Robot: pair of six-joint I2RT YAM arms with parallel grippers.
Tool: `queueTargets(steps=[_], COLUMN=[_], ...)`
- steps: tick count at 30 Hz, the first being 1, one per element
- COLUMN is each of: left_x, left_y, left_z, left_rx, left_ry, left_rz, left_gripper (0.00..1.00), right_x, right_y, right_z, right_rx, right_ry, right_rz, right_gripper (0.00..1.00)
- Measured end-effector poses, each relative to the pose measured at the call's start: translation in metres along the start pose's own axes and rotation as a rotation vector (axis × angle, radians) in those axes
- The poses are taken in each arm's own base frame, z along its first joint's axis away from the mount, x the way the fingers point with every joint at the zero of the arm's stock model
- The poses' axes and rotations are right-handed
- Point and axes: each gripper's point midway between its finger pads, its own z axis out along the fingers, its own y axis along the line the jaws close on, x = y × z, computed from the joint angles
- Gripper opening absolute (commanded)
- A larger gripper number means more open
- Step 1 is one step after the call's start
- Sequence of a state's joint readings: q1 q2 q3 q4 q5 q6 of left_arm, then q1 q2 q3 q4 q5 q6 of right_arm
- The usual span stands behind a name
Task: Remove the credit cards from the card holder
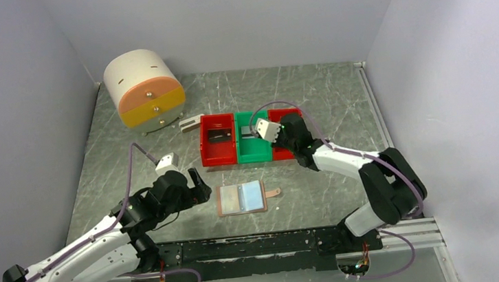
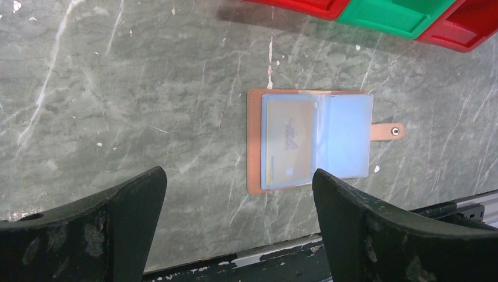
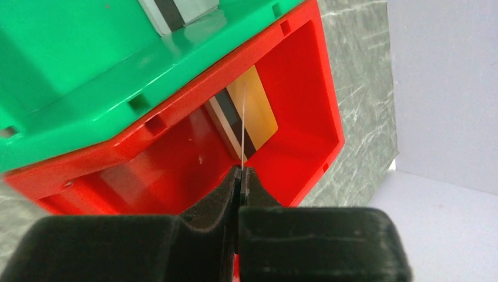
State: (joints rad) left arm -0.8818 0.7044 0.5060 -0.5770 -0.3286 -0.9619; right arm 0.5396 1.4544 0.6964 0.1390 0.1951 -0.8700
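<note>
Held card (image 3: pixel 242 135): thin, probably light, stiff, slick; my right gripper (image 3: pixel 241 174) clamps its edge above the red bin (image 3: pixel 311 82). Gold card (image 2: pixel 289 141): sleeved in the open card holder (image 2: pixel 253 147); likely pinch at pocket mouth. Left gripper (image 2: pixel 238 176): fingers spread, empty.

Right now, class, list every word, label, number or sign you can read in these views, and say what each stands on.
No text can be read.
The gold card in the card holder bears a dark mark, too blurred to read.
The card pinched in the right hand shows only its edge.
</note>
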Motion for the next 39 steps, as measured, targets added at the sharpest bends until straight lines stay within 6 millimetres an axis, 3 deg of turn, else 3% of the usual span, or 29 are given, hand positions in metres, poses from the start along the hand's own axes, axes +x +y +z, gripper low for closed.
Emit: queueTargets(steps=[15,29,39], left_x=[0.003,0.006,0.008], left_y=[0.008,0.012,0.014], left_z=[-0.004,-0.003,0.0], left_rx=[-0.022,-0.041,-0.055], left_ry=[0.01,0.018,0.028], left_rz=[0.0,-0.008,-0.003], left_gripper=[1.0,1.0,1.0], right_x=[0.006,0.014,0.022], right_y=[0.002,0.006,0.005], right_z=[0.035,0.046,0.045], right_rx=[-0.037,-0.104,-0.134], right_ry=[0.033,0.033,0.052], right_rz=[-0.115,-0.143,-0.127], right_gripper=[0.0,0.27,0.36])
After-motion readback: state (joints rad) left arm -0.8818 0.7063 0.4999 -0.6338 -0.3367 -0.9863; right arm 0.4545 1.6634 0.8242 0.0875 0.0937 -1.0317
